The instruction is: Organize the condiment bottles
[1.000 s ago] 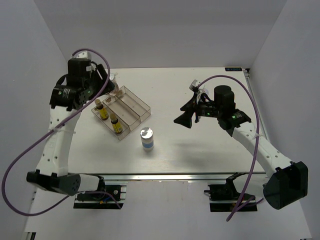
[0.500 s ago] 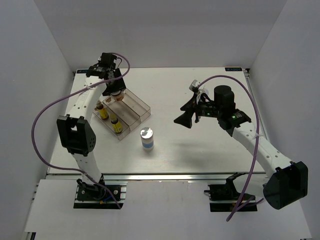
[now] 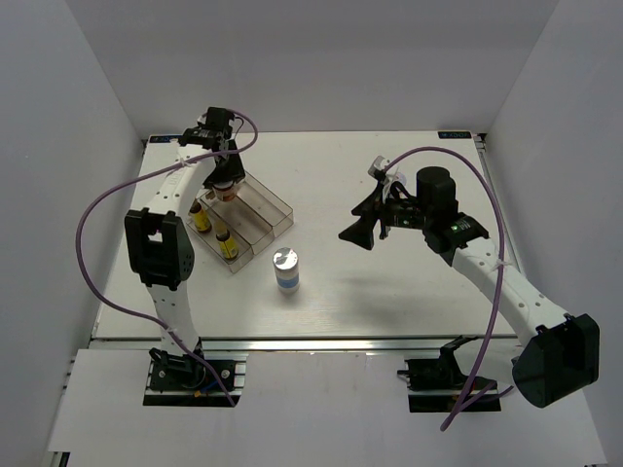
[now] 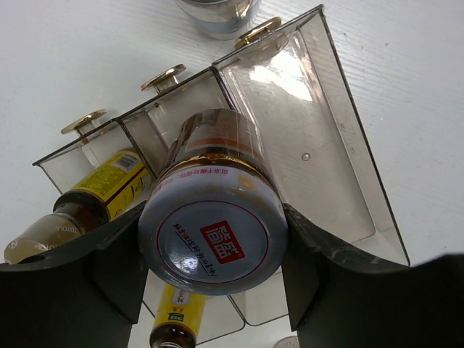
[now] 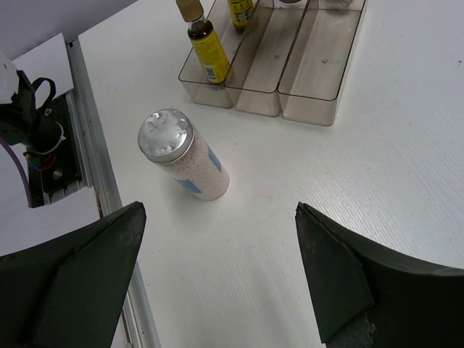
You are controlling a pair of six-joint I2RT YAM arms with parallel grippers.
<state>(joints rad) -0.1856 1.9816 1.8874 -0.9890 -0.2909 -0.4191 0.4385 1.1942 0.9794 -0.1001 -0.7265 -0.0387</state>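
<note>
Now that left gripper (image 4: pixel 214 250), pinching brown jar (image 4: pixel 217 181), has swung over tray (image 4: pixel 341 145), drop looks next; right gripper (image 5: pixel 217 290) spread, unmoved.

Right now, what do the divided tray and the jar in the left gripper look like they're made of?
The divided tray looks like clear, glossy plastic with a smoky tint: the table shows through its walls. The jar in the left gripper looks like brown glass or plastic, unclear which; its lid is pale and smooth.
</note>
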